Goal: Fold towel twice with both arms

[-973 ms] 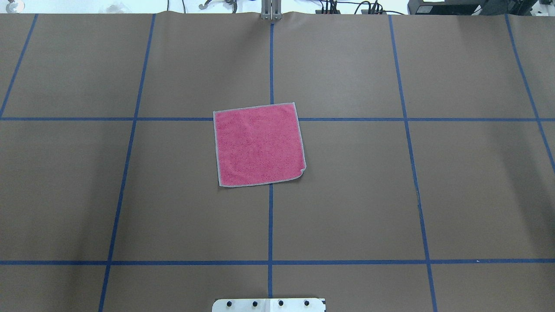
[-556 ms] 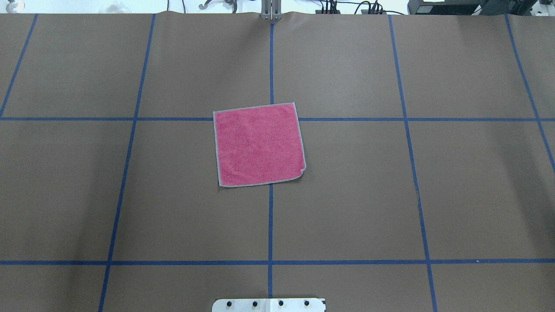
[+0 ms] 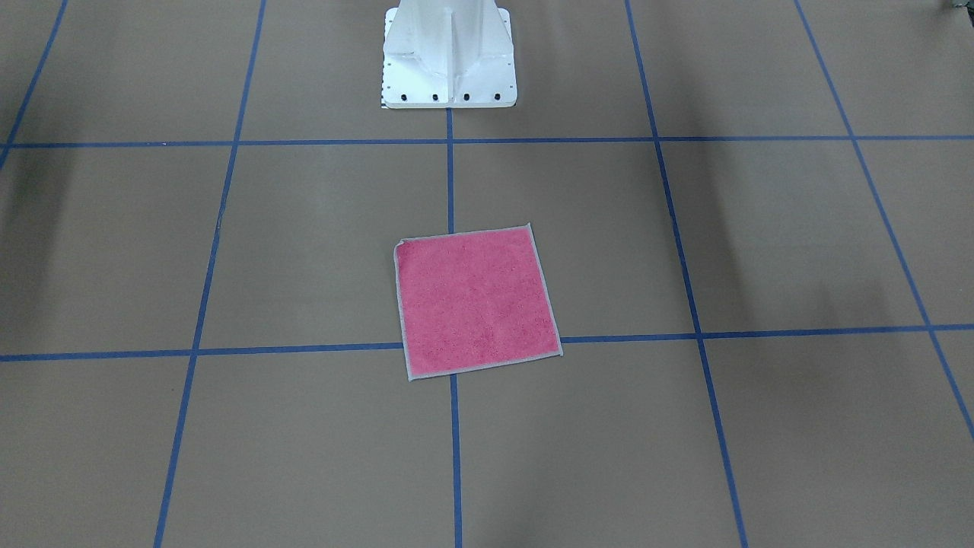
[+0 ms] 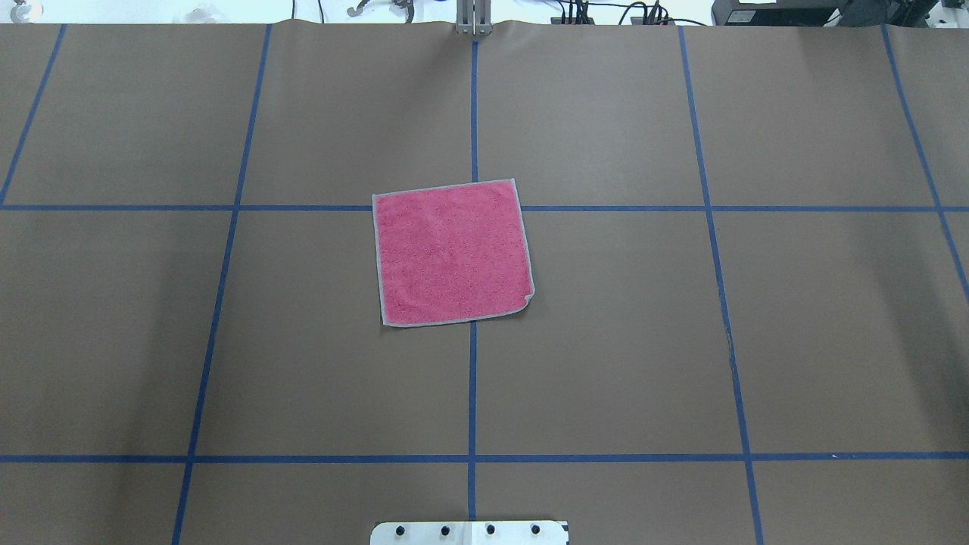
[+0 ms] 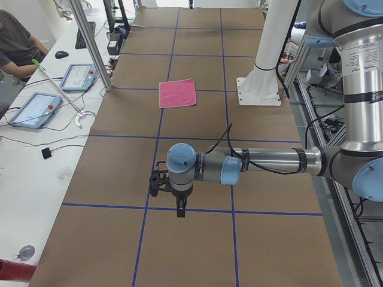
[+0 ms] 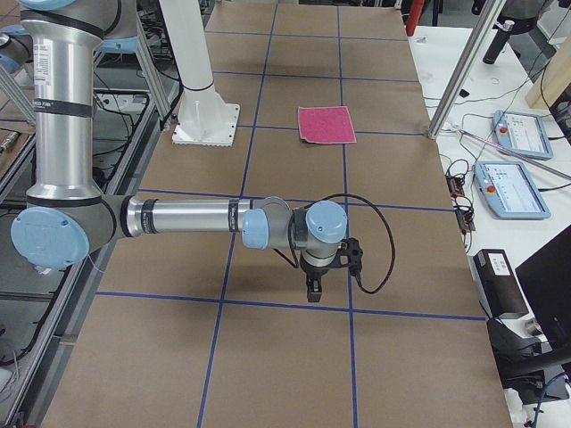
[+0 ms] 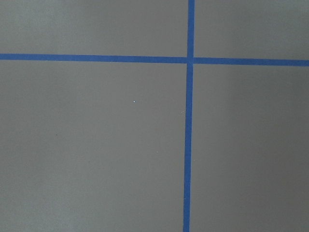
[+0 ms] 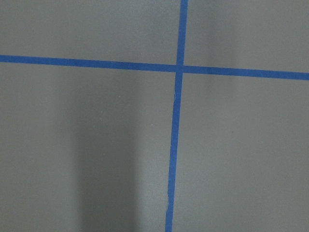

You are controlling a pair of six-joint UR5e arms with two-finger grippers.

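The towel (image 4: pixel 453 253) lies flat and unfolded, pink face up, near the table's middle; it also shows as the towel (image 3: pixel 477 303), (image 5: pixel 177 93), (image 6: pixel 326 124). One near corner is slightly curled. Both arms are outside the overhead and front views. In the exterior left view my left gripper (image 5: pixel 181 209) hangs over a tape crossing, far from the towel. In the exterior right view my right gripper (image 6: pixel 313 292) hangs likewise over a tape line, far from the towel. Whether either is open or shut I cannot tell. The wrist views show only brown table and blue tape.
The white pedestal base (image 3: pixel 449 61) stands at the robot's edge of the table. Blue tape lines (image 4: pixel 472 393) grid the brown surface. Tablets (image 5: pixel 36 107) and cables lie on a side bench where a person (image 5: pixel 18 42) sits. An aluminium post (image 6: pixel 464 71) rises at the far edge.
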